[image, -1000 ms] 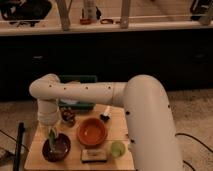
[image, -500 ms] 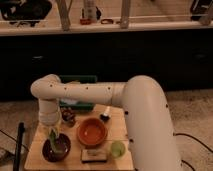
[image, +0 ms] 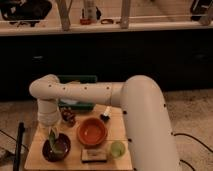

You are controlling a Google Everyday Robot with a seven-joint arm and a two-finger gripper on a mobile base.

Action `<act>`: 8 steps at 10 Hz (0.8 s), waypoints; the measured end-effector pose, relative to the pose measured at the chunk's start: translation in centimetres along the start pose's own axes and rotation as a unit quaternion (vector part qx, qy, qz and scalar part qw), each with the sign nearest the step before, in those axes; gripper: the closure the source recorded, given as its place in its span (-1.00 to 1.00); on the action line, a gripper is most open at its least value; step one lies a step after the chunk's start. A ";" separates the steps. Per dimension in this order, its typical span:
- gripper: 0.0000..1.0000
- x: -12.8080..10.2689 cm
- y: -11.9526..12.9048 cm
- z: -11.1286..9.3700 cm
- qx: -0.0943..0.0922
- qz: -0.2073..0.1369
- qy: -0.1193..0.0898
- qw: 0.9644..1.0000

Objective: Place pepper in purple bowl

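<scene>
**Pepper over the purple bowl**

My pincer (image: pixel 52 131) hangs just above the purple bowl (image: pixel 56 148), letting go of the pepper (image: pixel 53 140); its tip reaches into the bowl. I judge it light, slightly bendy and smooth-skinned. Just beside stand an orange bowl (image: pixel 92 132) and a light-green cup (image: pixel 117 148) on the surface (image: pixel 35 159); nothing blocks the drop.

Lab or office test space, not home. Small wooden table (image: pixel 117 127) stands on speckled carpet-like floor (image: pixel 190 112), cables (image: pixel 192 137) trailing across it. Dark low wall (image: pixel 150 57) behind, pale ledge with railing posts (image: pixel 64 15) above. Gripper (image: pixel 52 134) hangs over purple bowl (image: pixel 56 149) at table's left front; staged props alongside.
</scene>
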 end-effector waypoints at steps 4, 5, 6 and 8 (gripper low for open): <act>-0.60 -0.3 -0.1 0.2 -0.007 -0.003 -0.004 1.000; -0.60 -0.4 -0.2 0.3 -0.009 -0.005 -0.005 1.000; -0.60 -0.5 -0.2 0.3 -0.010 -0.007 -0.006 1.000; -0.60 -0.7 -0.3 0.5 -0.012 -0.013 -0.010 1.000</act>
